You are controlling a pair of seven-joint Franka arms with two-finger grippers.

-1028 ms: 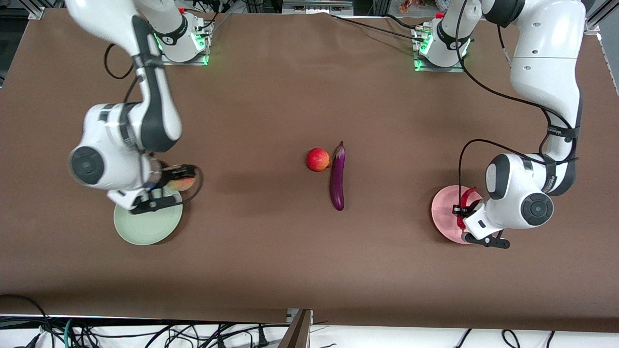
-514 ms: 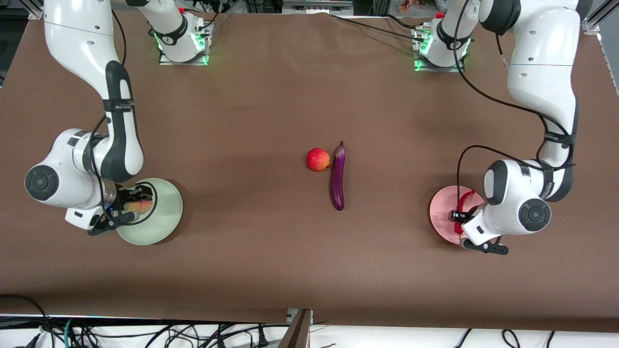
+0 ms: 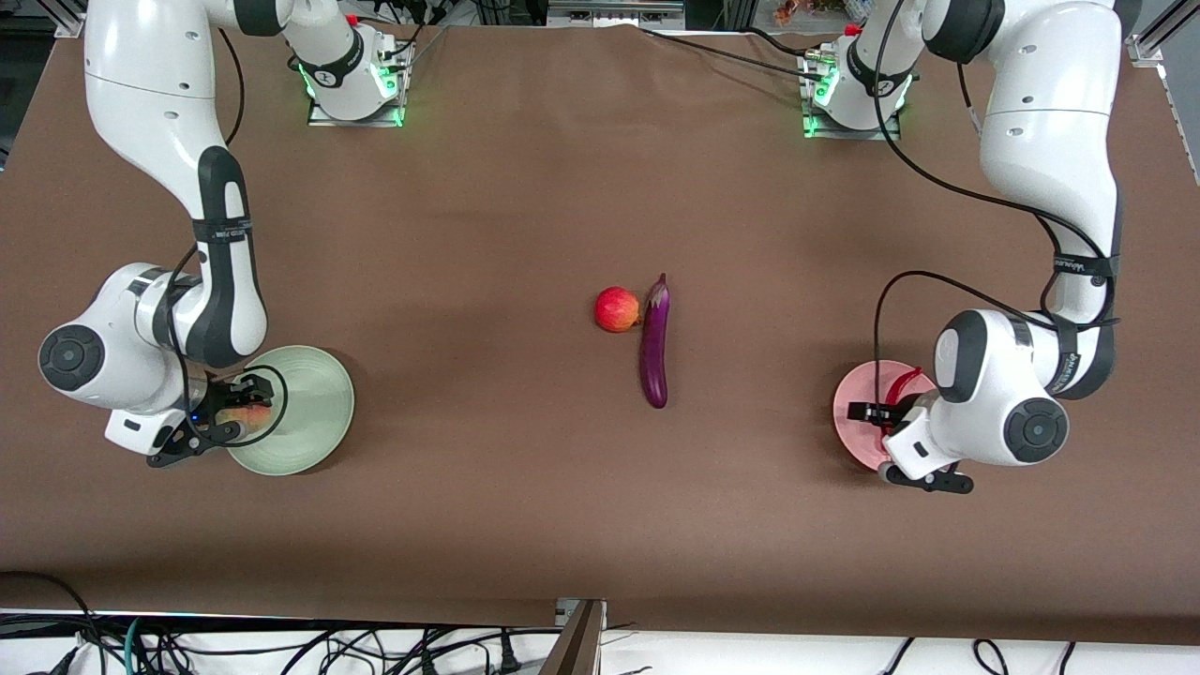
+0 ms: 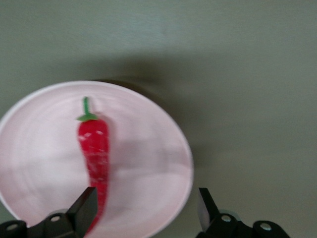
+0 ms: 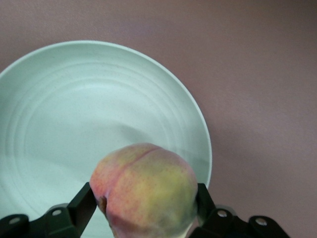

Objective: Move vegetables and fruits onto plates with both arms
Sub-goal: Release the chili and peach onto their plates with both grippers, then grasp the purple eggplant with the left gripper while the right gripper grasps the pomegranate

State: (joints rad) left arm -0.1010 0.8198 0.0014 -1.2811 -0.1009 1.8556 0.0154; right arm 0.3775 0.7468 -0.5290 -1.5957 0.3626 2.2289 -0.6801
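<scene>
The peach (image 5: 146, 191), fuzzy, orange-pink fading to yellow-green with a shallow crease, is pinched between the fingers of the right gripper (image 5: 146, 206) over the pale green plate (image 5: 59, 99). The chili (image 4: 94, 158), glossy red with a short green stem, lies on the pink plate (image 4: 158, 148); the left gripper (image 4: 143, 208) hangs over it with fingers spread, holding nothing. At the table's middle, the red apple (image 3: 616, 309) touches the stem end of the purple eggplant (image 3: 654, 347).

brown table cover (image 3: 525, 487), loose cables (image 3: 281, 647) along its edge
</scene>
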